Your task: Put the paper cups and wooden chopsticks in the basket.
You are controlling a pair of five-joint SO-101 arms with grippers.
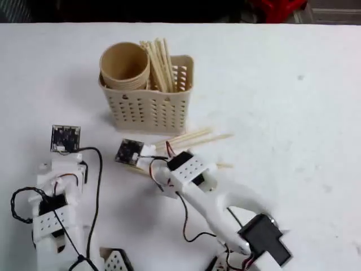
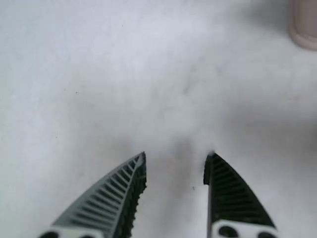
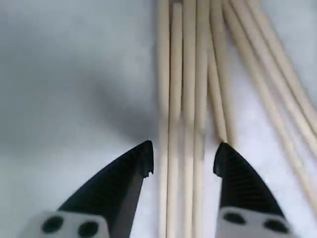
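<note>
Wooden chopsticks [image 3: 184, 99] lie loose just before the basket [image 1: 148, 110], which holds the paper cups [image 1: 124, 65]. My right gripper [image 3: 183, 158] straddles them, spread wide; next I'd lower and pinch. My left gripper [image 2: 176, 166] hangs spread over the table [image 2: 99, 74] near the basket.

From the overhead camera I see a plain white tabletop [image 1: 293, 101] with a few faint specks. Past its far edge is a dark strip of room, where something red [image 1: 276, 8] sits, cropped too tightly to identify.
</note>
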